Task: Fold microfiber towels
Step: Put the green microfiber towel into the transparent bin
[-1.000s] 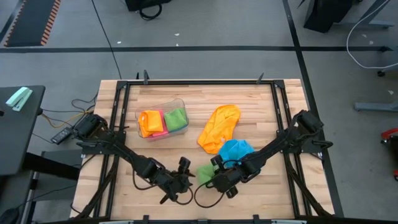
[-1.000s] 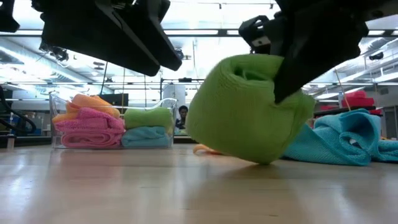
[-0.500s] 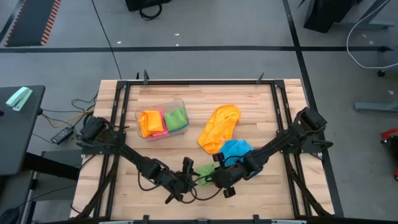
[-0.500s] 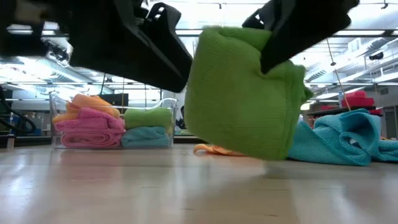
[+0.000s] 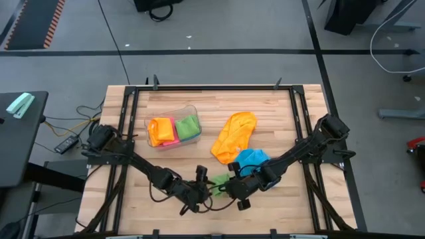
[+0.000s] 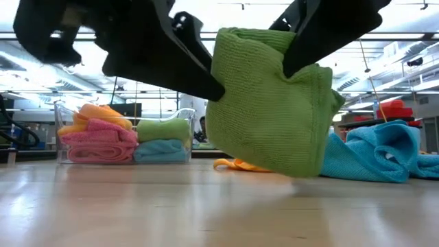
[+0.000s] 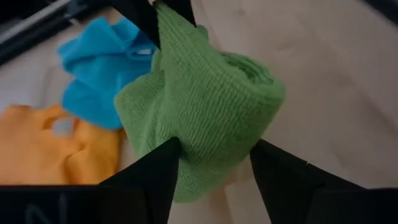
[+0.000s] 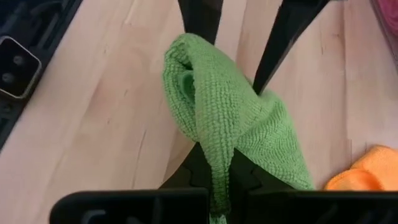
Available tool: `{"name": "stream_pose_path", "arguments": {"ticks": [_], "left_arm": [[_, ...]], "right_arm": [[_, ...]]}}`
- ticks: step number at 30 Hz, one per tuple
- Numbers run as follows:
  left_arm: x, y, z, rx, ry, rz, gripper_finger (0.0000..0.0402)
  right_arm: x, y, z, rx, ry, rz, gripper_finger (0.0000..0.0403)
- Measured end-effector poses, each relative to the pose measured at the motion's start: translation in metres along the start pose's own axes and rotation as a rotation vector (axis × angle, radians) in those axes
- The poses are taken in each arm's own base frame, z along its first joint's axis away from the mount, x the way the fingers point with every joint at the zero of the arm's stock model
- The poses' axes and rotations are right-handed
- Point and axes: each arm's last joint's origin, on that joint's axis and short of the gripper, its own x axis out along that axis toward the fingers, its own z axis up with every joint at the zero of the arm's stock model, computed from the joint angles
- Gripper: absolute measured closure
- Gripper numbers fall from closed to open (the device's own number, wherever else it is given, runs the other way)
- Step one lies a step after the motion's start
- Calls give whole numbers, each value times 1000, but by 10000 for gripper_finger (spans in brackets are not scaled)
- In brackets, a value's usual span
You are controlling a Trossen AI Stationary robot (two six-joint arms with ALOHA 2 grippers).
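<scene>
A green towel (image 6: 271,103), bunched into a loose roll, is held off the surface (image 5: 265,106) near the front edge, between the two arms. It is pinched by the right pincer (image 8: 214,177), whose fingers are pressed together on one end of the cloth. The left pincer (image 7: 214,165) is placed around the opposite end, its fingers (image 7: 155,174) spread to either side of the roll and touching it; a firm grip by this pincer cannot be told. In the high view both pincers are seen meeting at the green towel (image 5: 219,180), left pincer (image 5: 198,189) from the left, right pincer (image 5: 234,189) from the right.

A sky blue towel (image 5: 252,159) is lying crumpled just behind the green one. An orange towel (image 5: 234,136) is spread loosely beside and behind the blue one. A clear tub (image 5: 194,109) is seen at the back left of the surface, with folded orange, pink, green and blue towels (image 6: 113,140) stacked inside.
</scene>
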Motion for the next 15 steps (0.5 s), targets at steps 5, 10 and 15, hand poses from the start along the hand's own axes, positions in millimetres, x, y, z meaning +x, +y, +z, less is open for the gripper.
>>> {"name": "stream_pose_path", "arguments": {"ticks": [5,10,15], "left_arm": [[3,7,5,-33,-51,-22,148],[7,17,12,-58,-123,10,118],[8,24,19,6,-190,44,115]], "right_arm": [[-6,-1,4,40,-29,7,389],[-20,-3,7,79,-54,-22,389],[-40,-4,12,87,-101,-35,389]]}}
